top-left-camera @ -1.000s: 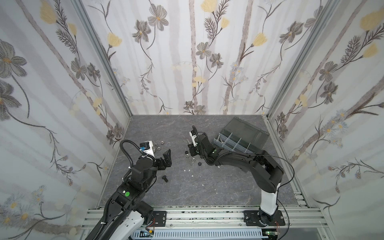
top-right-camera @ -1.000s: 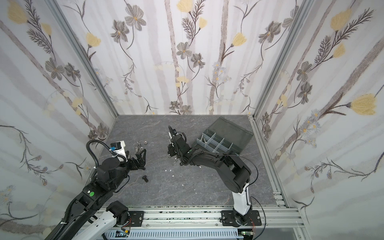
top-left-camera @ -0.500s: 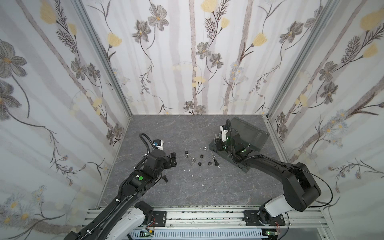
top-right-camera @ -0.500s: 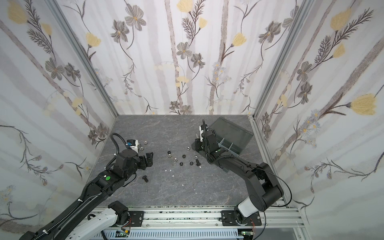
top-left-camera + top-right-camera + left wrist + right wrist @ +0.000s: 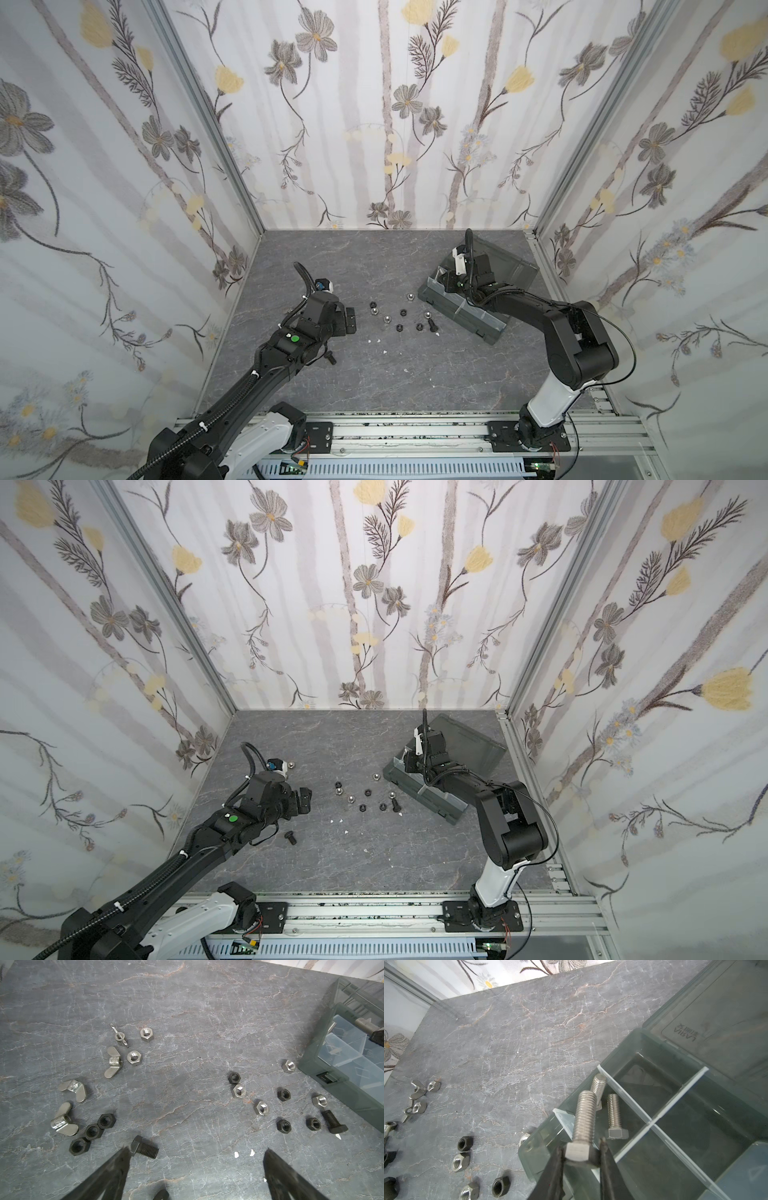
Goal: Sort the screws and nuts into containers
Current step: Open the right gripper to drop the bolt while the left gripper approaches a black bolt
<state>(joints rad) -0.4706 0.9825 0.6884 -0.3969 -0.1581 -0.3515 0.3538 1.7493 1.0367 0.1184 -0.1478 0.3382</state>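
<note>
Left wrist view: the left gripper (image 5: 197, 1153) hangs over the table (image 5: 187, 1001) with its jaws wide apart and nothing in them.
Far-left pile: wing nuts (image 5: 113, 1061), silver nuts (image 5: 134, 1058) and three black nuts (image 5: 92, 1131) lie close together, not yet in the box.
Near the left finger: a black bolt (image 5: 144, 1149) lies just beside one fingertip. I think a small bump could roll it into the black nuts.
Middle bunch: loose nuts (image 5: 239, 1091), some black and some silver, lie a little apart from each other. A second black bolt (image 5: 333, 1123) lies just beside the box wall.
White specks (image 5: 236, 1154): tiny bits on the table, not for sorting.
Organizer box (image 5: 618, 1053): it is open, and its lid (image 5: 716, 1012) lies back behind it. Two silver bolts (image 5: 613, 1113) lie in a corner compartment.
Right gripper (image 5: 581, 1151): it is closed tight on the head of a silver bolt (image 5: 584, 1115), which hangs over that corner.
What could go wrong: the bolt is close above the box wall, and is pinched only by its head. If let go here, it might tip, hit the edge and bounce out.
In the way: the pale divider (image 5: 627, 1095) and the two bolts already inside.
</note>
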